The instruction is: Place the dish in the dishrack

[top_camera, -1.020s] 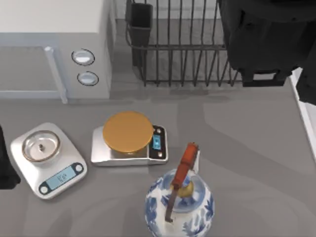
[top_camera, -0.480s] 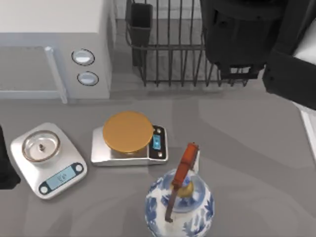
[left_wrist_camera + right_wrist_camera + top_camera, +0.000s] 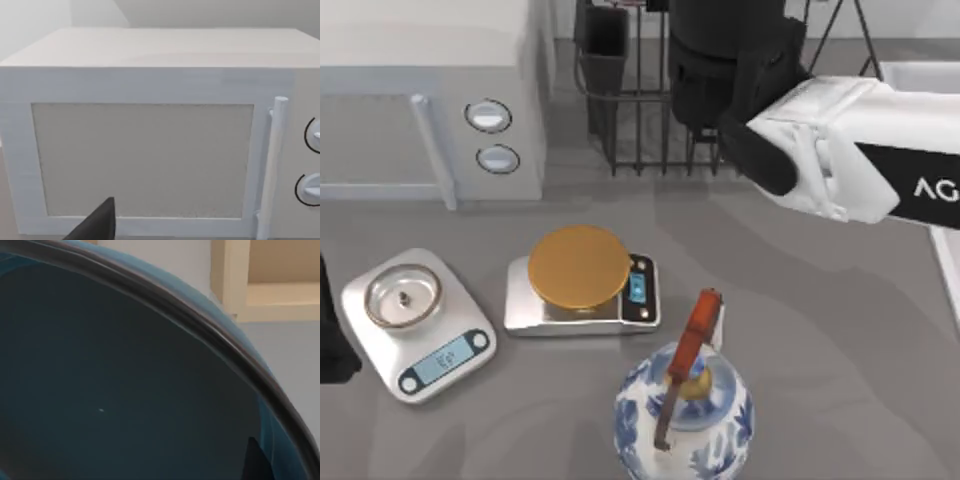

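Currently: right gripper (image 3: 720, 95) over the dishrack (image 3: 640, 120), jaws seemingly clasping the dish (image 3: 125, 390); left arm parked beside microwave (image 3: 150, 150).

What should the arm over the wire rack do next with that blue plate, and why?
Probably ease straight down a little. The right arm's gripper hangs over the dishrack, and the right wrist view has the teal dish close against the camera, so it seems held and not yet set between the bars. The left arm sits parked facing the microwave.
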